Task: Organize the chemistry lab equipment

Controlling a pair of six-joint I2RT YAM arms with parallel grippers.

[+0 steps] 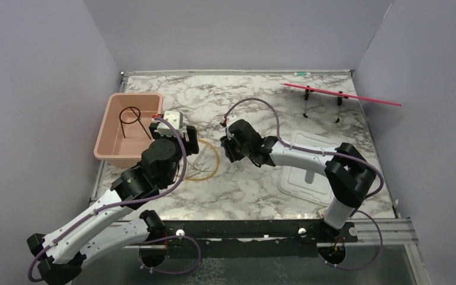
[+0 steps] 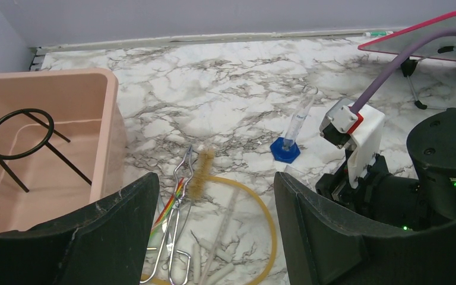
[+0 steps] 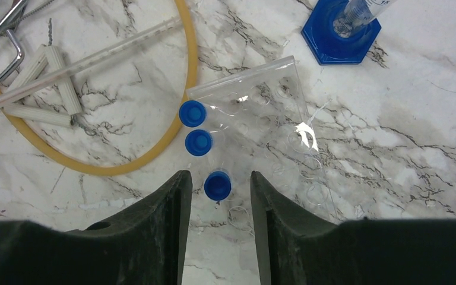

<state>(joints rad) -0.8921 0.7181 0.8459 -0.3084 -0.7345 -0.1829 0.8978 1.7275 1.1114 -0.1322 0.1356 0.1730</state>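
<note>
Your right hand hangs spread above the table, its fingers on either side of one of the clear blue-capped tubes without touching it. Two more tubes lie just beside the amber rubber tubing loop. Your left hand is spread wide too, above the metal tongs. The black wire ring with stem sits inside the pink tub.

A white marble-patterned tabletop (grey-veined, evenly lit) sits enclosed by plain lavender walls on the left, far and right sides, a dark metal rail along its near edge.
</note>
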